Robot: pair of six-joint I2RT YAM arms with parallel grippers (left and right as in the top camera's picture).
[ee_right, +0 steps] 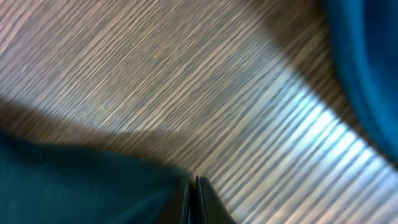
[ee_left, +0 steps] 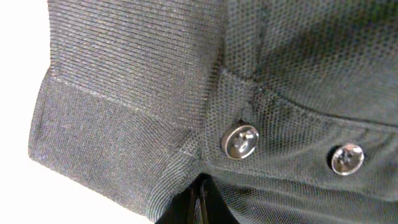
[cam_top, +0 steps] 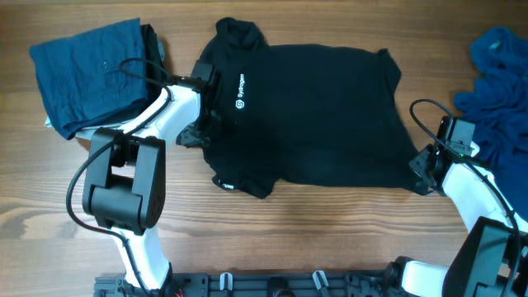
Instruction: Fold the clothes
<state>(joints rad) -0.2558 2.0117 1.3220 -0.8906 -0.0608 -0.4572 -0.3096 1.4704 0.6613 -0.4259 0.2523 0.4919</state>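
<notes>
Black polo shirt (cam_top: 322,115) lies spread flat, white logo (cam_top: 240,104) up.
Left gripper (cam_top: 196,132) at shirt's collar end; jaws pressed together on cloth beside placket buttons (ee_left: 240,140).
Right gripper (cam_top: 422,172) at shirt's hem corner; jaws together, cloth caught or not: cannot tell.
Folded blue garment (cam_top: 87,74) beyond collar end, blue heap (cam_top: 503,91) beyond hem end.
Judged step: straighten shirt's near edge, then let go.
Confirm hem pinch first. Draw both ends level, keep edge taut, lay edge flat. Slack hem would wrinkle.
</notes>
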